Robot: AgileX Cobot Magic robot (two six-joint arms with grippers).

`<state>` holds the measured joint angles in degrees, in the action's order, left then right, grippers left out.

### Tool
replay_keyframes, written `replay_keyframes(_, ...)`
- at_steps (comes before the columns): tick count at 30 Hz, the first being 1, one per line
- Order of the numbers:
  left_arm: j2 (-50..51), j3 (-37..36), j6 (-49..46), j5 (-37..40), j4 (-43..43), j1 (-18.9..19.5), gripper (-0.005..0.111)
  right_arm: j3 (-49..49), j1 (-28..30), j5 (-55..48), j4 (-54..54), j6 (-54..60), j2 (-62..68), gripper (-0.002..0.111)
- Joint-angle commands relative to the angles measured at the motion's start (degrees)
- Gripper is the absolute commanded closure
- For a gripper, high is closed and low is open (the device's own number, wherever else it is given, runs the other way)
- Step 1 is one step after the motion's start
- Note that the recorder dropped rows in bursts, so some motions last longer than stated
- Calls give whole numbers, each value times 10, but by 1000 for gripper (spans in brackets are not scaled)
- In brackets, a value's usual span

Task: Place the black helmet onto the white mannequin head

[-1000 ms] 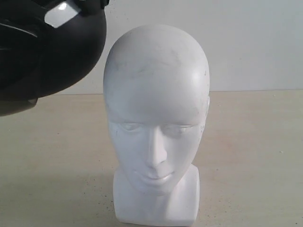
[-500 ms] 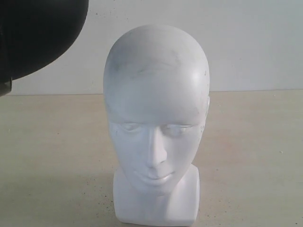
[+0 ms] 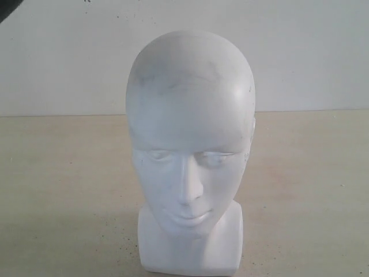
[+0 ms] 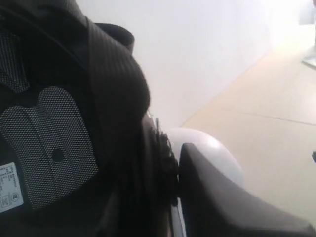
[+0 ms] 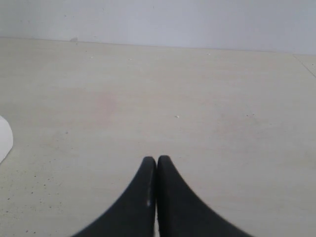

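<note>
Head [image 3: 190,127] is standing upright on the table [image 3: 311,190], resting on its blocky base. Its face is pointing at the exterior camera. Grey scuffs are showing on the crown, and the helmet is not on it yet.

Left hand [image 4: 173,168] is pinching the helmet [image 4: 113,98] by its rim. Only the outer finger [image 4: 222,197] is showing, pressing against the shell edge; the other finger is hiding inside the helmet. The helmet is hanging in the air tight against this hand, with its open side facing the wrist camera. Dark padding, mesh pads [image 4: 49,143] and a white label [image 4: 10,187] are showing inside. Just past the outer finger a white rounded dome is peeking out, which looks like the head [image 4: 212,148]. It is sitting below the hand and apart from the helmet, as far as I can tell.

Right hand [image 5: 156,165] is hovering low over the table, fingers pressed together with tips touching and nothing between them. Table is stretching out ahead of this hand, with the wall [image 5: 158,19] beyond it. A white sliver [image 5: 3,138] is showing near this hand; cannot tell what it is.
</note>
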<state>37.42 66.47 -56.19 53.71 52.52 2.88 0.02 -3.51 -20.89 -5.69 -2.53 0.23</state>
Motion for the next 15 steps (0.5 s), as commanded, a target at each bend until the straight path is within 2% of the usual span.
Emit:
replay_keyframes(1, -20, 8, 54, -91, 15, 0, 102, 0, 1, 1, -2, 2, -2, 108)
replay_keyframes(4, -35, 8, 132, -132, -3, 0, 102, 0, 1, 1, -2, 2, -2, 108)
replay_keyframes(12, -88, 8, 323, -189, -130, 0, 102, 0, 1, 1, -2, 2, -2, 108)
replay_keyframes(15, -109, 8, 437, -221, -194, 0, 102, 0, 1, 1, -2, 2, -2, 108)
